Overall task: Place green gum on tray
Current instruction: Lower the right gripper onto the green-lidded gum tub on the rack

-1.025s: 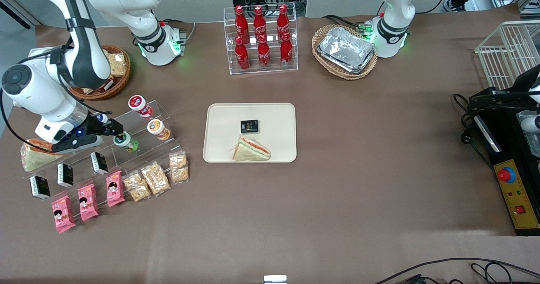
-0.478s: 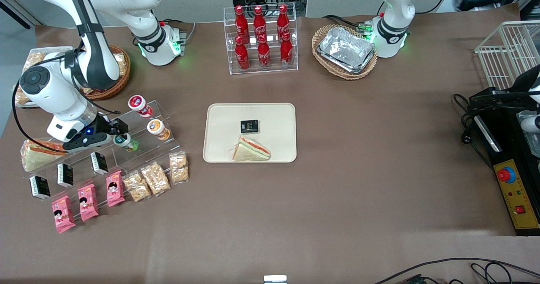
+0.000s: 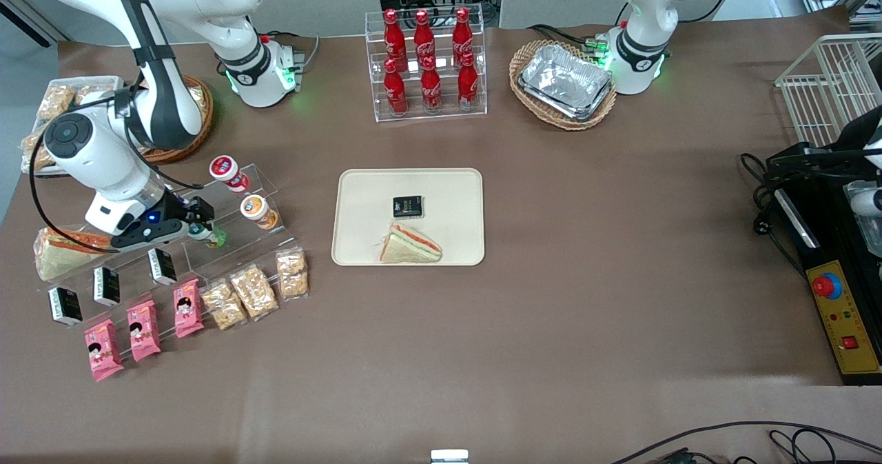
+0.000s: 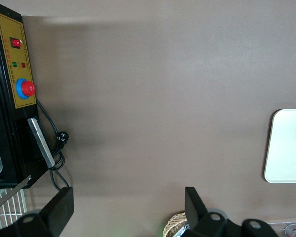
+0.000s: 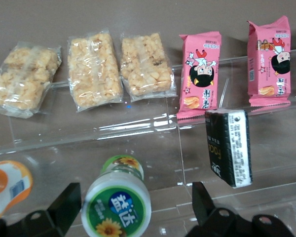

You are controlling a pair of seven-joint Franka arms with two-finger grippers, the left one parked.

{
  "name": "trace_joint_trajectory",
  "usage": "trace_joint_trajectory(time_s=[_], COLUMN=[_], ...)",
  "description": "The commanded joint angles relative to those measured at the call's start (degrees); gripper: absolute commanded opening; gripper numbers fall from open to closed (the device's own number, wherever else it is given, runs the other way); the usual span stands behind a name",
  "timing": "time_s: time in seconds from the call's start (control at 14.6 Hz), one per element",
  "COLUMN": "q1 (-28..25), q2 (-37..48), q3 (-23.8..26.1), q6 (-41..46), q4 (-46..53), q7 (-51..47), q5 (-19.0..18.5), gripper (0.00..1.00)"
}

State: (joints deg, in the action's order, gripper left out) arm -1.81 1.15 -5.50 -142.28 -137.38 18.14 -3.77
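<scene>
1. The gripper (image 5: 133, 210) is spread wide, its jaws flanking one cylindrical green gum (image 5: 117, 202) on the clear acrylic stand (image 5: 153, 131).
2. Nearby: three crumbly snack bars (image 5: 93, 69), three glossy pink packets (image 5: 200, 74).
3. Well apart lies one flat beige tray (image 3: 455, 181).

**Q:** Where is everything from where you sit?

**A:** I see the clear acrylic stepped stand (image 3: 207, 233) at the working arm's end of the table. On it lies the green gum bottle with its white lid (image 5: 117, 207), with my arm's black two-finger gripper (image 3: 200, 219) at it, one finger on each side, apart from it. The orange-lidded bottle (image 3: 256, 210) lies just beside it.

**Q:** And the tray?

**A:** The flat cream rectangular tray (image 3: 358, 195) sits mid-table, well apart from the stand. On it I see a triangular wrapped sandwich (image 3: 411, 243), nearer the front camera than a small black packet (image 3: 407, 206).
</scene>
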Motion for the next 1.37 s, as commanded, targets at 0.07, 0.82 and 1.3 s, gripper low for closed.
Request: trace_joint_trajectory(time_s=[0.07,0.82,1.3], q1=[-0.3,-0.2,-0.1], q2=[-1.0,-1.0,-0.9], q3=[-0.1,-0.1,-0.2], q6=[-5.3,-4.9,6.6], q4=[-2.9,-3.2,6.4], q7=[-0.6,-1.6,-1.8], q5=[-1.4,-1.2,0.1], gripper=[1.0,0.38,0.3])
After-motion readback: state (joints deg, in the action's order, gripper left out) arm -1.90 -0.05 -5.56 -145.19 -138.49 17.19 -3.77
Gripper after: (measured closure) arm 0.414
